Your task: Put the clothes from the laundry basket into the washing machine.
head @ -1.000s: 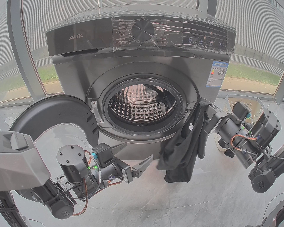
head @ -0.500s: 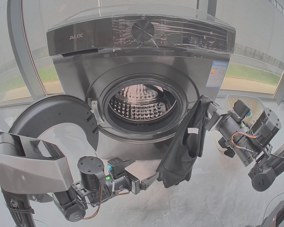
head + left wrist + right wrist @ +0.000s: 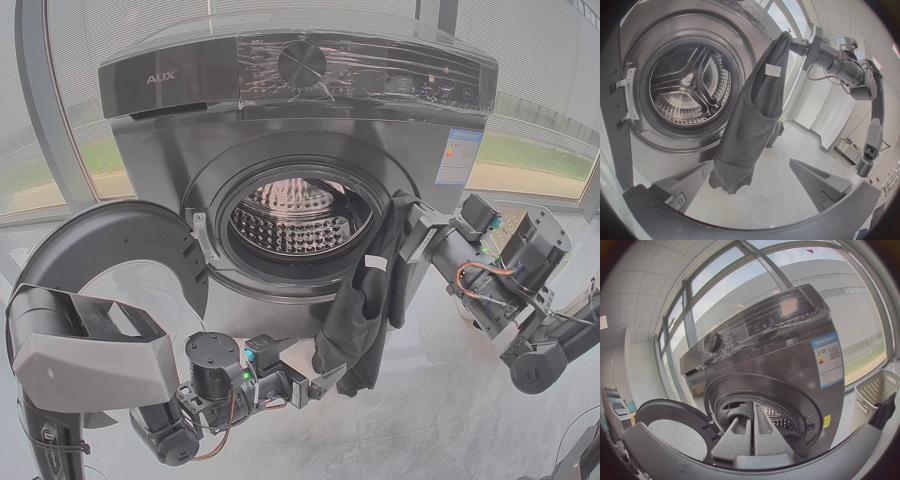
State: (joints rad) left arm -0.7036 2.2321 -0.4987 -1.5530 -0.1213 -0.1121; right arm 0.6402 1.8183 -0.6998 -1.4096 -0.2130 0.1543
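Note:
A black garment (image 3: 362, 300) hangs from my right gripper (image 3: 407, 207), which is shut on its top edge beside the right rim of the washing machine's (image 3: 300, 125) open drum (image 3: 300, 215). The cloth (image 3: 750, 118) dangles past the door opening, clear of the floor. My left gripper (image 3: 315, 357) is low in front of the machine, open, with the garment's hem between its fingers (image 3: 818, 184). In the right wrist view the shut fingers (image 3: 737, 433) pinch bunched dark fabric (image 3: 737, 413). The white laundry basket (image 3: 872, 396) stands right of the machine with dark clothes (image 3: 886, 410) over its rim.
The round door (image 3: 112, 250) is swung fully open to the left of the drum. Grey tiled floor (image 3: 406, 425) lies open in front of the machine. Windows run behind and to both sides.
My right gripper has carried the garment left, from beside the machine to the drum's right rim. My left gripper has dropped lower and moved right, coming under the garment's hem.

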